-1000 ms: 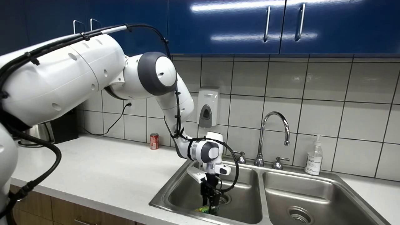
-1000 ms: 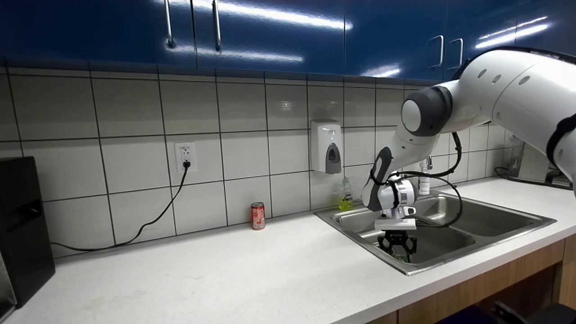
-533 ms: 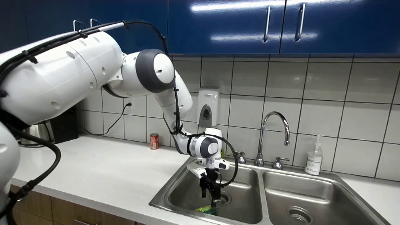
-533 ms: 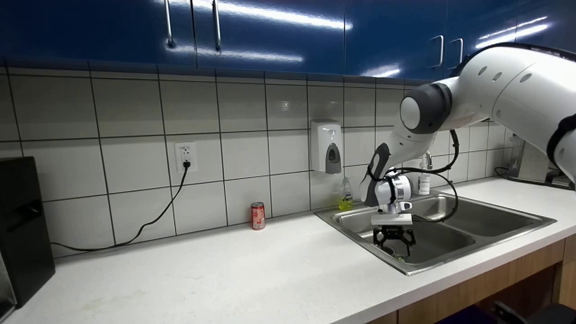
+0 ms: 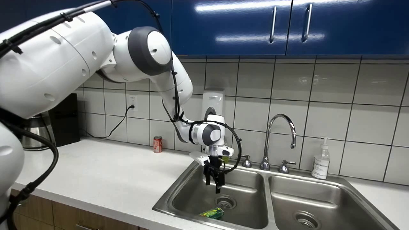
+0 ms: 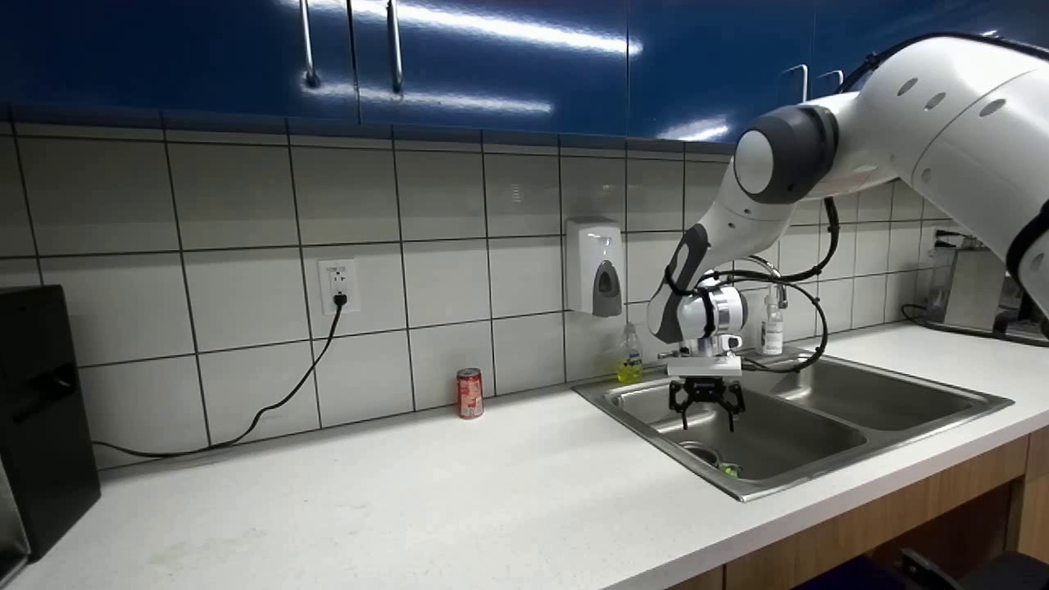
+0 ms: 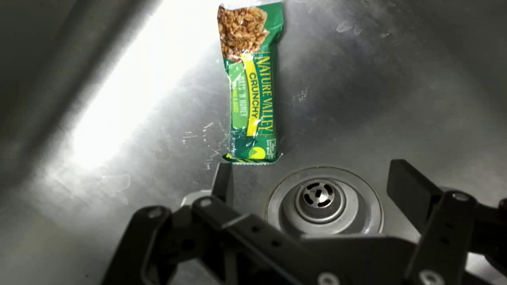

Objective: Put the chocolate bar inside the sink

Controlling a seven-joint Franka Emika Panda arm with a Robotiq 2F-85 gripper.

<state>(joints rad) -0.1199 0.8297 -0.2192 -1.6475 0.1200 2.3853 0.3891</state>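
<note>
The granola bar [image 7: 251,95] is a green packet with a granola picture at one end. It lies flat on the floor of the sink [image 5: 246,209], in the left-hand basin beside the drain [image 7: 319,198], and shows small in an exterior view [image 6: 728,470]. Above it, apart from the packet, hangs my gripper [image 5: 213,186], pointing down over the basin. Its jaws stand wide apart in the wrist view, with only drain and bare steel visible between the fingertips. The near end of the packet lies just beyond one finger [image 7: 223,180] in that picture.
A divider [image 5: 268,201] separates the second basin, and a chrome faucet [image 5: 281,117] rises behind. A pump bottle [image 5: 320,163] stands at the sink's back edge. On the counter [image 6: 426,492] are a red can [image 6: 470,393] and, against the wall, a yellow-green bottle [image 6: 629,360].
The jaws have spread and let go of the granola bar. My gripper has risen well above the basin floor, while the packet has stayed where it lay.
</note>
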